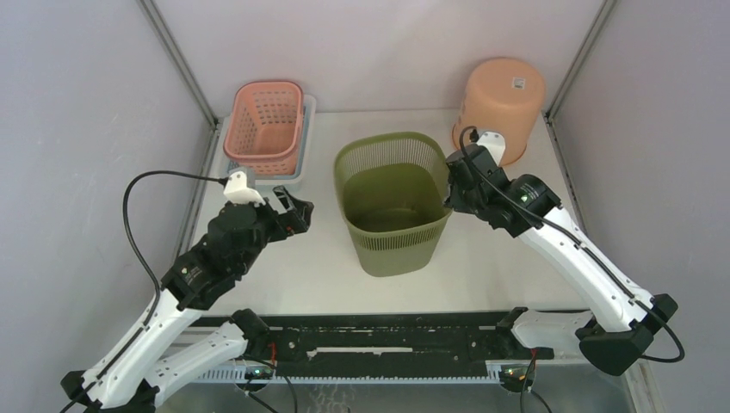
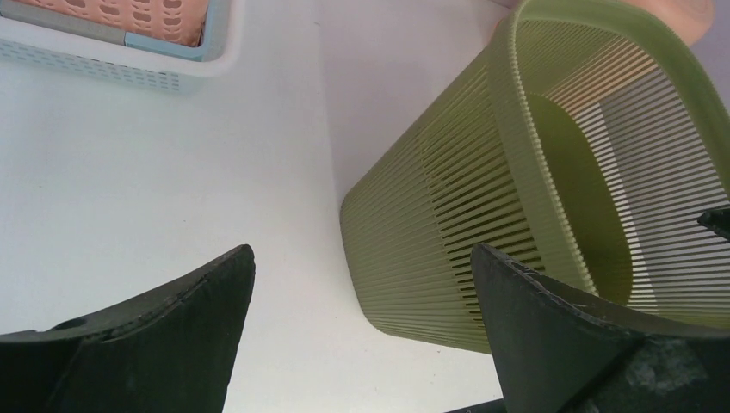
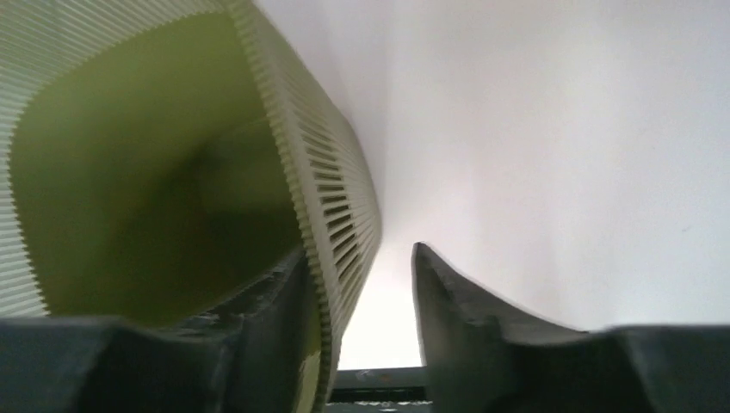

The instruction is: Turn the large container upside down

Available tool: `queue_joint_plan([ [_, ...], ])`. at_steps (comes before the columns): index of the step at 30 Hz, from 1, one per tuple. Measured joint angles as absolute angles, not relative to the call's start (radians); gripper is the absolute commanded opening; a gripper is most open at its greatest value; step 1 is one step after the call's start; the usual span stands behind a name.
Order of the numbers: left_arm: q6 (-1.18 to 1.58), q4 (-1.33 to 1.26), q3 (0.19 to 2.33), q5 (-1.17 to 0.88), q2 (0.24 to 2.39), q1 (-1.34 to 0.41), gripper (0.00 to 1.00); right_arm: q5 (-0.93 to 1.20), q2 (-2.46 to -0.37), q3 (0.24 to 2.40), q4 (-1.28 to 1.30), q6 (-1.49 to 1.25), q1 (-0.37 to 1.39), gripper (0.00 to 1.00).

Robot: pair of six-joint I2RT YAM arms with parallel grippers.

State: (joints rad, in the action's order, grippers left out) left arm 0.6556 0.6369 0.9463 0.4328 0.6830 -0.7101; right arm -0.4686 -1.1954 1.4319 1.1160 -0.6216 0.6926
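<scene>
Top view: I find the olive-green slatted plastic bin upright at the middle of the bench. The right gripper is at its right rim and the left gripper stands apart.
Left wrist: fingers spread, empty, bin ahead-right.
Right wrist: fingers spread astride the rim wall, not yet pinching.

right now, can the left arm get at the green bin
Probably yes. The left gripper is open and faces the green bin side wall, with only bare table between them; the pink basket sits farther back, off that path.
</scene>
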Motion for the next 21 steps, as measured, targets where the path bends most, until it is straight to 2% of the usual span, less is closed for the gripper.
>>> queue_joint_plan([
  [2,0.656,0.637,0.946,0.43,0.685,-0.71,1.0,-0.482,-1.197,1.432,1.103,-0.643,0.7,0.72],
  [6,0.655,0.637,0.946,0.43,0.685,-0.71,1.0,-0.496,-1.198,1.475,1.132,-0.636,0.711,0.76],
  [10,0.655,0.648,0.949,0.437,0.677,-0.71,1.0,-0.522,-1.204,1.642,1.2,-0.628,0.759,0.73],
  [14,0.655,0.707,0.96,0.471,0.64,-0.71,1.0,-0.552,-1.211,1.803,1.188,-0.607,0.918,0.73],
  [18,0.654,0.775,1.013,0.516,0.574,-0.704,1.0,-0.533,-1.329,1.982,1.188,-0.581,1.014,0.74],
  [21,0.656,0.804,1.066,0.547,0.518,-0.702,1.0,-0.516,-1.498,2.16,1.205,-0.568,1.031,0.74],
])
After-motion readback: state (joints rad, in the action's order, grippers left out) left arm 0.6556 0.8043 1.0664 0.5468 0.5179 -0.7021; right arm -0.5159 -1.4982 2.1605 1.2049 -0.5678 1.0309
